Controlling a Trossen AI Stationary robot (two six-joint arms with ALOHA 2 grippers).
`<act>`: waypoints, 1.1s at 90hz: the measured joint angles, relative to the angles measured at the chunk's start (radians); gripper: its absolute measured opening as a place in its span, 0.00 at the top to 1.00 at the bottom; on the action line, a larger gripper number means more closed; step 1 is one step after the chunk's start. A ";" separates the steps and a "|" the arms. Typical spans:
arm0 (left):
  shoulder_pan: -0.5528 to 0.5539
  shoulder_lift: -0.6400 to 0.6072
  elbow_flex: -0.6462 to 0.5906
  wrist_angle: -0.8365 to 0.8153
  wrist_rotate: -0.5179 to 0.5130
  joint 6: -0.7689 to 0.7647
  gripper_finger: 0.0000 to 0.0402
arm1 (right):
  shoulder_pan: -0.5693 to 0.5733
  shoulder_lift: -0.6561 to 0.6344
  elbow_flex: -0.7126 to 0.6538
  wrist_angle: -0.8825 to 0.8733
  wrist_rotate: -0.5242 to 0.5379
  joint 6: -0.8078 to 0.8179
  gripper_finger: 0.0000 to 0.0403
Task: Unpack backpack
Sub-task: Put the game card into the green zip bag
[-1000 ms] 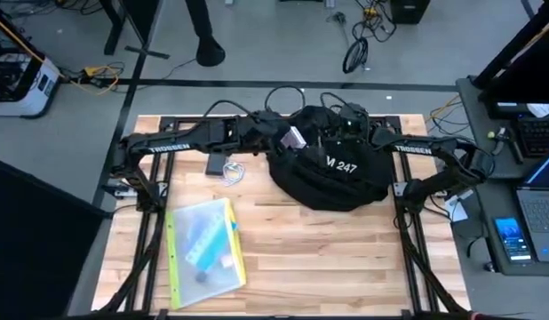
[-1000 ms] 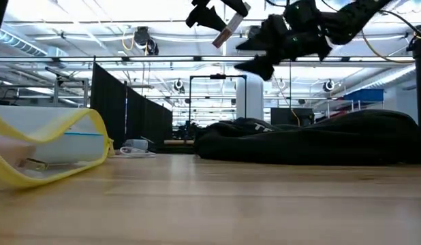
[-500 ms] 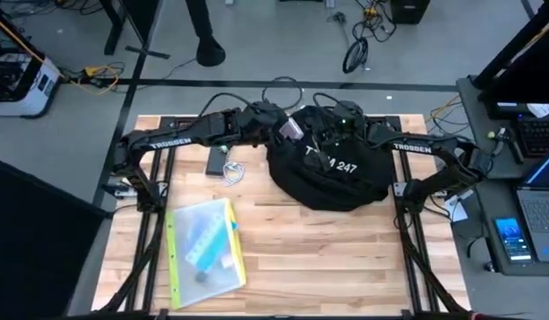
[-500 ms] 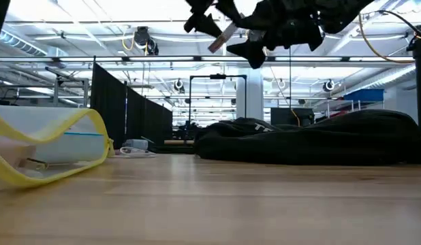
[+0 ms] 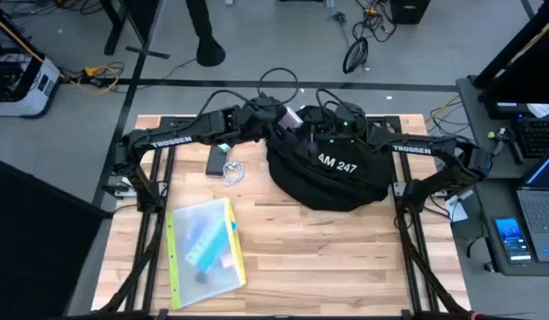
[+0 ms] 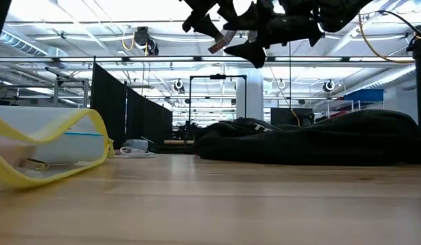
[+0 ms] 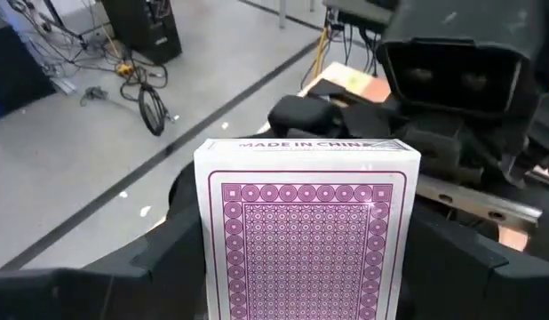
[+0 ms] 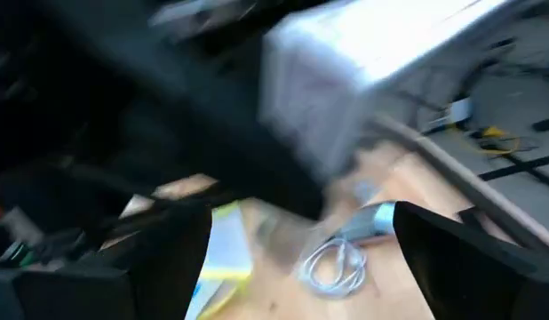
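Left gripper (image 5: 288, 116): I see it raised above the far-left edge of the backpack, its jaws closed on a card box; in the left wrist view the box sits squarely between the two dark fingers (image 7: 181, 244).
Card box (image 7: 306, 236): white, with a purple patterned back and "MADE IN CHINA" printed along its top edge; it shows as a small pale block up in the air in the low view.
Right gripper (image 5: 326, 133): I read it as hovering just right of the left gripper, above the far part of the backpack; I cannot tell how its jaws stand.
Backpack (image 5: 332, 173): black, lying flat on the far-right part of the table, white "AM 247" lettering showing on top.
Yellow-edged clear pouch (image 5: 203, 249): lies on the near-left part of the table, well apart from the backpack.
White cable (image 5: 230, 173): coiled left of the backpack, beside a small dark block (image 5: 215, 158).
Table (image 5: 301, 267): pale wooden planks.
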 joint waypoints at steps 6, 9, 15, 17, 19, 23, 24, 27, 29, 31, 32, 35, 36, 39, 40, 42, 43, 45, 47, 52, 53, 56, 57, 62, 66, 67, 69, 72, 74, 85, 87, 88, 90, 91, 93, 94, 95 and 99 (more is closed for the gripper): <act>0.001 0.000 0.000 0.000 -0.002 -0.016 0.29 | 0.001 0.000 0.000 0.023 0.057 0.010 0.17; 0.001 0.000 0.000 0.003 -0.008 -0.021 0.29 | 0.002 0.000 -0.001 0.027 0.079 0.009 0.17; 0.003 0.000 0.000 0.005 -0.008 -0.023 0.29 | 0.005 0.000 -0.001 0.040 0.113 -0.004 0.17; 0.002 0.000 0.000 0.008 -0.009 -0.024 0.29 | 0.005 0.000 -0.001 0.044 0.116 -0.008 0.17; 0.001 0.000 0.000 0.012 -0.009 -0.024 0.29 | 0.006 0.000 -0.001 0.046 0.122 -0.010 0.17; 0.001 0.000 0.000 0.021 -0.015 -0.024 0.29 | 0.007 0.000 -0.001 0.045 0.126 -0.012 0.17; 0.001 0.000 0.000 0.023 -0.015 -0.024 0.29 | 0.008 0.000 -0.001 0.045 0.127 -0.012 0.17; 0.000 0.000 0.000 0.030 -0.016 -0.024 0.29 | 0.010 0.005 -0.001 0.046 0.130 -0.013 0.17; 0.000 0.000 0.000 0.037 -0.015 -0.024 0.29 | 0.011 0.008 -0.001 0.049 0.132 -0.013 0.17; 0.000 0.000 0.000 0.047 -0.015 -0.024 0.29 | 0.012 0.012 -0.001 0.050 0.133 -0.013 0.17; 0.000 0.000 0.000 0.054 -0.015 -0.024 0.29 | 0.014 0.014 -0.001 0.049 0.133 -0.013 0.17; 0.000 0.000 0.000 0.069 -0.012 -0.023 0.29 | 0.019 0.023 -0.001 0.049 0.132 -0.013 0.18; 0.000 0.000 0.000 0.072 -0.010 -0.022 0.29 | 0.021 0.026 -0.001 0.051 0.132 -0.013 0.19; 0.000 0.000 0.000 0.075 0.000 -0.022 0.29 | 0.026 0.035 -0.001 0.055 0.131 -0.014 0.20; 0.000 0.000 0.000 0.076 0.005 -0.023 0.29 | 0.027 0.038 -0.001 0.055 0.132 -0.015 0.20; 0.000 0.000 0.000 0.079 0.012 -0.024 0.29 | 0.030 0.044 -0.001 0.056 0.132 -0.018 0.22; 0.000 0.000 0.000 0.080 0.015 -0.024 0.29 | 0.031 0.047 -0.001 0.057 0.132 -0.019 0.22; -0.001 0.000 0.000 0.081 0.019 -0.024 0.29 | 0.033 0.052 -0.001 0.060 0.131 -0.021 0.24; -0.002 0.000 0.000 0.080 0.020 -0.024 0.29 | 0.037 0.056 -0.001 0.063 0.129 -0.021 0.26; -0.004 0.000 0.000 0.078 0.026 -0.031 0.29 | 0.042 0.060 -0.002 0.078 0.128 -0.023 0.31; -0.004 0.000 0.000 0.078 0.029 -0.035 0.29 | 0.042 0.060 -0.002 0.085 0.128 -0.024 0.32; -0.004 0.000 0.000 0.077 0.034 -0.045 0.29 | 0.043 0.061 -0.002 0.100 0.128 -0.026 0.35; -0.005 0.000 0.000 0.077 0.034 -0.047 0.29 | 0.043 0.061 -0.002 0.103 0.128 -0.026 0.36; -0.007 0.000 0.000 0.077 0.033 -0.047 0.29 | 0.042 0.061 -0.002 0.116 0.128 -0.026 0.41; -0.007 0.000 0.000 0.074 0.025 -0.046 0.29 | 0.042 0.062 -0.002 0.121 0.127 -0.025 0.45; -0.007 0.000 0.000 0.073 0.023 -0.045 0.29 | 0.042 0.062 -0.003 0.123 0.127 -0.025 0.46; -0.007 0.000 0.000 0.073 0.018 -0.045 0.29 | 0.042 0.062 -0.004 0.126 0.126 -0.025 0.47; -0.007 0.000 -0.003 0.076 0.017 -0.044 0.29 | 0.041 0.062 -0.004 0.127 0.126 -0.022 0.48; -0.006 -0.002 -0.005 0.077 0.017 -0.045 0.29 | 0.041 0.062 -0.004 0.127 0.126 -0.019 0.49; -0.006 -0.002 -0.006 0.061 0.017 -0.049 0.30 | 0.041 0.062 -0.004 0.116 0.124 -0.018 0.51; -0.006 -0.002 -0.006 0.058 0.017 -0.049 0.30 | 0.041 0.062 -0.004 0.115 0.125 -0.019 0.51; -0.006 -0.002 -0.006 0.056 0.017 -0.049 0.30 | 0.041 0.062 -0.004 0.115 0.126 -0.020 0.51; -0.006 -0.002 -0.006 0.054 0.018 -0.048 0.30 | 0.041 0.062 -0.004 0.115 0.128 -0.021 0.50; -0.006 -0.002 -0.006 0.053 0.018 -0.048 0.30 | 0.041 0.062 -0.004 0.115 0.129 -0.022 0.50; -0.006 -0.002 -0.006 0.050 0.018 -0.048 0.30 | 0.041 0.062 -0.004 0.116 0.129 -0.025 0.50; -0.006 -0.002 -0.006 0.048 0.018 -0.048 0.30 | 0.041 0.062 -0.004 0.117 0.129 -0.026 0.50; -0.006 -0.002 -0.006 0.045 0.018 -0.048 0.30 | 0.040 0.062 -0.004 0.117 0.129 -0.028 0.49; -0.007 -0.003 -0.006 0.035 0.019 -0.047 0.30 | 0.037 0.062 -0.004 0.120 0.128 -0.039 0.48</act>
